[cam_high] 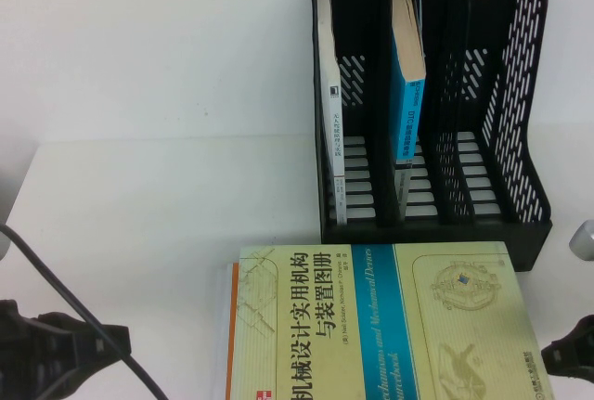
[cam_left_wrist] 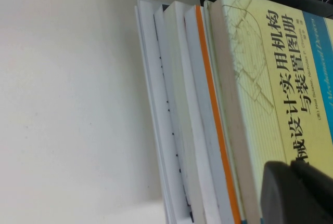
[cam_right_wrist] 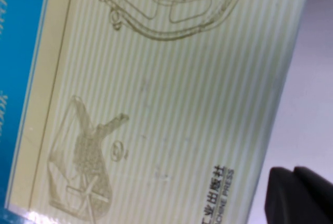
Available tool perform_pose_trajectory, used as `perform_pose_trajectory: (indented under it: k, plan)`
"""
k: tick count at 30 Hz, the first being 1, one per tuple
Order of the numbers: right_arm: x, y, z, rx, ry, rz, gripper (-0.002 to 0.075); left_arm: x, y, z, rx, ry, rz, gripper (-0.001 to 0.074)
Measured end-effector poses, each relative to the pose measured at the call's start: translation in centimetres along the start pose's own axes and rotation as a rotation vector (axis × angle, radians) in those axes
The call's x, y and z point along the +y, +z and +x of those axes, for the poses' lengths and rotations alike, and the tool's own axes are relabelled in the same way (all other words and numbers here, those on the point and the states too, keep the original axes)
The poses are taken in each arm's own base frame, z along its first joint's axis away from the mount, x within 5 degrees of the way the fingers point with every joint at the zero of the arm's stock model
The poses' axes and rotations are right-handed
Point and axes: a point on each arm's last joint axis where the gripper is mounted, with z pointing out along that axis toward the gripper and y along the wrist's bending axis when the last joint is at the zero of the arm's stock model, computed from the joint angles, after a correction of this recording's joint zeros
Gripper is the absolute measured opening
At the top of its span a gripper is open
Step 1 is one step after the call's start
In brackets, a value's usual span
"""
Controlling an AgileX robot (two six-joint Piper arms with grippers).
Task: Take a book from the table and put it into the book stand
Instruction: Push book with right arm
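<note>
Left gripper (cam_high: 88, 349), at seven o'clock, pressed together and empty; right gripper (cam_high: 577, 349), at four o'clock, opening indiscernible; the book (cam_high: 390, 321), pale yellow-green with blue band, lies flat atop a stack at six o'clock, just before the book stand (cam_high: 520, 122).

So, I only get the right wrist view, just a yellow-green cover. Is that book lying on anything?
Observer: Yes, the book tops a stack; a white book with an orange edge lies beneath.
Visitor: Where's the stand?
Observer: The black book stand sits just behind, holding a pale book and a blue book upright.
Visitor: And the pincers?
Observer: The left pincer is shut near the stack's left side; the right pincer is by the book's right edge.
</note>
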Motion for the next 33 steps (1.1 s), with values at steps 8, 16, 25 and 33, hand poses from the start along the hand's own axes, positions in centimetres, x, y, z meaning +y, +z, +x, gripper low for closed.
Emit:
perform_pose_trajectory:
  k: [8,16,25,33]
  plan:
    - [0.1,-0.5,-0.9,-0.015,-0.038,0.024,-0.0003,0.0,0.0,0.0,0.000,0.010,0.000,-0.0004]
    - [0.8,-1.8,-2.4,-0.022,-0.073,0.010,-0.0003,0.0,0.0,0.0,0.000,0.011,0.000,-0.0004]
    - [-0.2,-0.5,-2.3,0.057,-0.076,0.054,-0.0003,0.0,0.0,0.0,0.000,0.011,0.000,-0.0004]
    - [-0.4,0.3,-2.4,0.083,-0.052,0.045,-0.0003,0.0,0.0,0.0,0.000,0.016,0.000,-0.0004]
